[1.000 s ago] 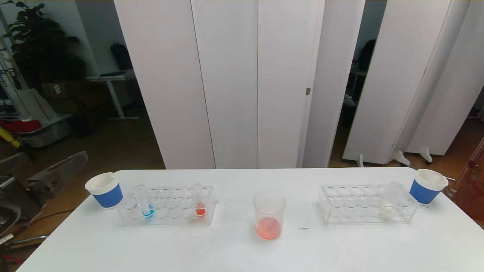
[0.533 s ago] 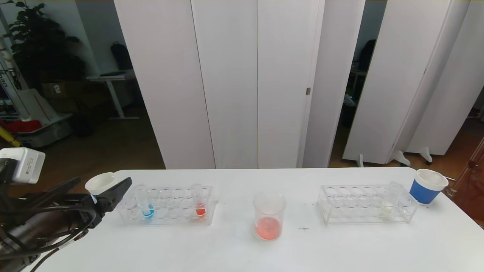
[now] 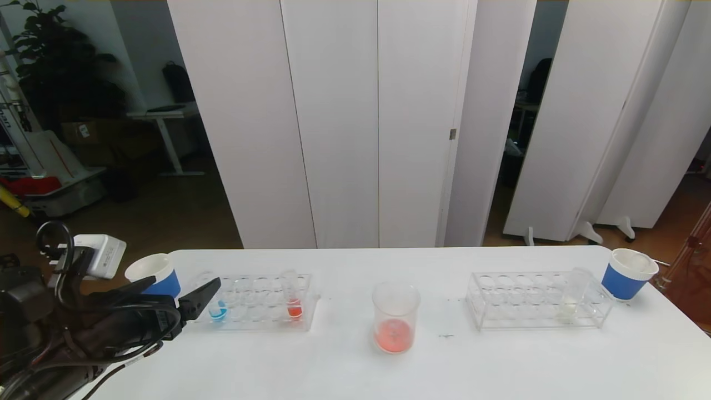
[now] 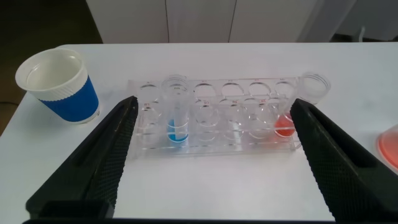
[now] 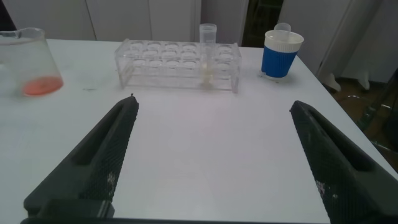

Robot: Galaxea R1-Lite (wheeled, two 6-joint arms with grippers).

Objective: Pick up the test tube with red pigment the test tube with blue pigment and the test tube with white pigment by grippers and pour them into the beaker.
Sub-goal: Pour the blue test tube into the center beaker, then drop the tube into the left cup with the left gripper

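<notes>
The blue tube (image 3: pixel 217 309) stands upright in the left rack (image 3: pixel 250 303), near that rack's left end, with a red tube (image 3: pixel 293 304) upright toward the rack's right end. Over at the right rack (image 3: pixel 536 307), the white tube (image 3: pixel 572 297) sits upright near its right end, pale liquid low in it. Between the two racks the beaker (image 3: pixel 395 316) stands on the table (image 3: pixel 500 361), a shallow pool of orange-red liquid at its bottom. And here is the left gripper (image 3: pixel 183 294), low over the table's left edge, fingers spread wide and holding nothing; from its wrist camera the fingers (image 4: pixel 106 155) frame the rack, the blue tube (image 4: pixel 176 118) just inside the gap. A paper cup (image 3: pixel 154 278) stands at the table's left corner, beside the rack, and another cup (image 3: pixel 627 273) at the right corner. The right gripper (image 5: pixel 211 149) shows only on its own wrist camera, wide open and empty, facing the right rack (image 5: pixel 177 62) and the white tube (image 5: pixel 208 53) from well back.
</notes>
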